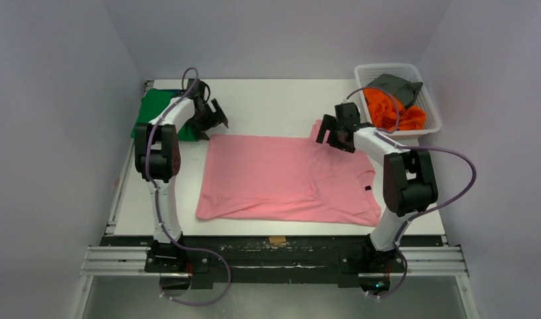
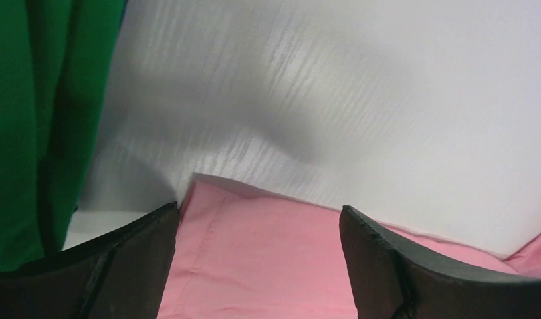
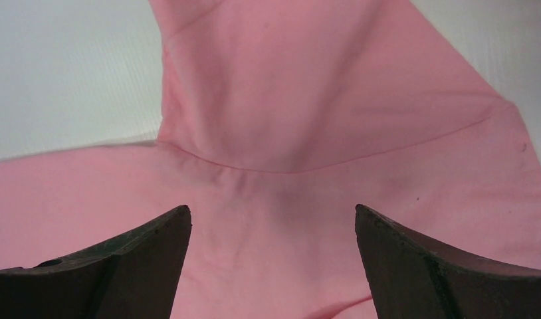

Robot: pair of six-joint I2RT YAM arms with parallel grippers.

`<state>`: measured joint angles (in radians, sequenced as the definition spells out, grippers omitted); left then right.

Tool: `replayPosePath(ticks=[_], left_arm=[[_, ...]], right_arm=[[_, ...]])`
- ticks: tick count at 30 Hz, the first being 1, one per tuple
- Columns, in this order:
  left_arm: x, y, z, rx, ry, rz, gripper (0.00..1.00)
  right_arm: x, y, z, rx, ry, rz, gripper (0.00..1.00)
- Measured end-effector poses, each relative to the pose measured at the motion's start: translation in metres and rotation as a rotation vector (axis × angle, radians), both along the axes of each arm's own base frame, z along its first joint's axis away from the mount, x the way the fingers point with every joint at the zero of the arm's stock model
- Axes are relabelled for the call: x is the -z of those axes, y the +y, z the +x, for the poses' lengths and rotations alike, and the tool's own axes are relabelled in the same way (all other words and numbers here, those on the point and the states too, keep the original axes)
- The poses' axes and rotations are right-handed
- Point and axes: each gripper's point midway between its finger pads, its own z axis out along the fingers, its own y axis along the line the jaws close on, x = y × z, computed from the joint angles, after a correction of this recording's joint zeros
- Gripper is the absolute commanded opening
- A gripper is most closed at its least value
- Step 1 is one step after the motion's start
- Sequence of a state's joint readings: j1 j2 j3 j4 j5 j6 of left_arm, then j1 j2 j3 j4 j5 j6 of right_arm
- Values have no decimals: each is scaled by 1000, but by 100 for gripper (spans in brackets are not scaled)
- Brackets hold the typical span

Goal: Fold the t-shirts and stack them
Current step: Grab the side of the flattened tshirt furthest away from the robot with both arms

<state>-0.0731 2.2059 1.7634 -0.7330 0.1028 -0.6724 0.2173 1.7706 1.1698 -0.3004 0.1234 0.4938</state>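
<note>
The light pink t-shirt [image 1: 288, 176] lies spread flat on the white table [image 1: 268, 106]. My left gripper [image 1: 215, 121] is open and empty above its far left corner, which shows between the fingers in the left wrist view [image 2: 254, 252]. My right gripper [image 1: 333, 136] is open and empty above the shirt's far right sleeve, seen in the right wrist view [image 3: 308, 113]. A folded green t-shirt [image 1: 155, 106] lies at the far left, also in the left wrist view [image 2: 35, 119]. Orange [image 1: 391, 113] and grey [image 1: 394, 85] t-shirts lie in the basket. A bit of the dark blue shirt is visible under the green one.
A white mesh basket [image 1: 432, 113] stands at the far right corner. Purple cables loop off both arms. Grey walls close in the table on three sides. A metal rail [image 1: 274, 259] runs along the near edge.
</note>
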Motion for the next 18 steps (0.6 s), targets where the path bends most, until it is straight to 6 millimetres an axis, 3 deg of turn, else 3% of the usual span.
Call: replayPosePath(ticks=[5, 8, 18], left_arm=[[-2, -12, 8, 4, -24, -65, 80], [-3, -17, 12, 12, -36, -95, 69], [4, -26, 4, 19, -7, -136, 13]], right_arm=[[-2, 1, -5, -7, -2, 13, 91], [-12, 1, -3, -5, -25, 18, 90], [-25, -5, 3, 13, -52, 16, 88]])
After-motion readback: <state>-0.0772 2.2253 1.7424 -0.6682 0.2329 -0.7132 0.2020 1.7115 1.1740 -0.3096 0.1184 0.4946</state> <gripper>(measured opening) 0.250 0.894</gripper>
